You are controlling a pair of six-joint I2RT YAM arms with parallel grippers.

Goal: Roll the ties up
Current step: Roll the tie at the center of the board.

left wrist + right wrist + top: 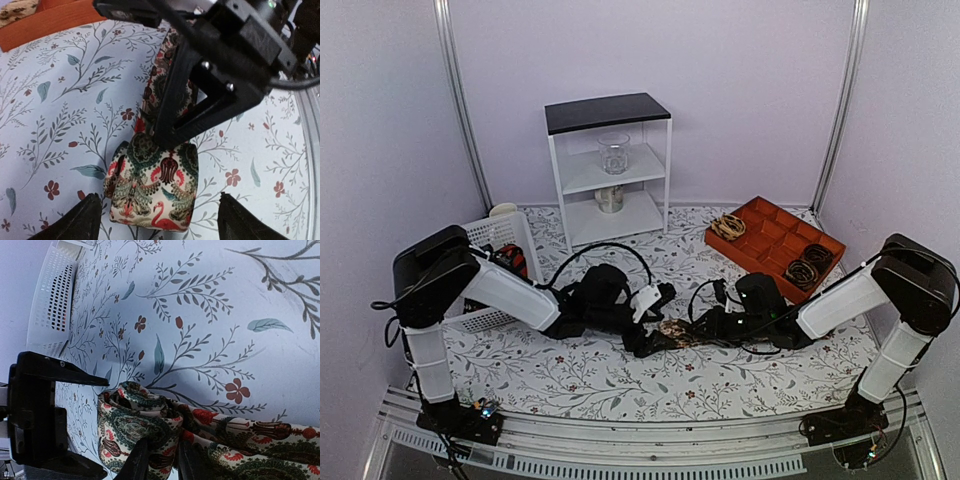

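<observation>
One tie [672, 332], cream with dark green and red paisley and a flamingo print, lies on the flowered table cloth between my two grippers. Its near end is wound into a short roll [150, 185]; the rest trails away under the right arm. My left gripper [157, 197] is open, and its fingertips [82, 220] stand on either side of the roll without touching it. My right gripper [162, 452] is shut on a fold of the tie [145, 425] just beside the roll. In the top view the left gripper [650, 322] and right gripper [695, 325] nearly meet.
An orange compartment tray [752, 206] at the back right holds rolled ties [807, 268]. A white basket [500, 232] stands at the left by the left arm. A white shelf unit [608, 110] with a glass jar [614, 153] stands at the back.
</observation>
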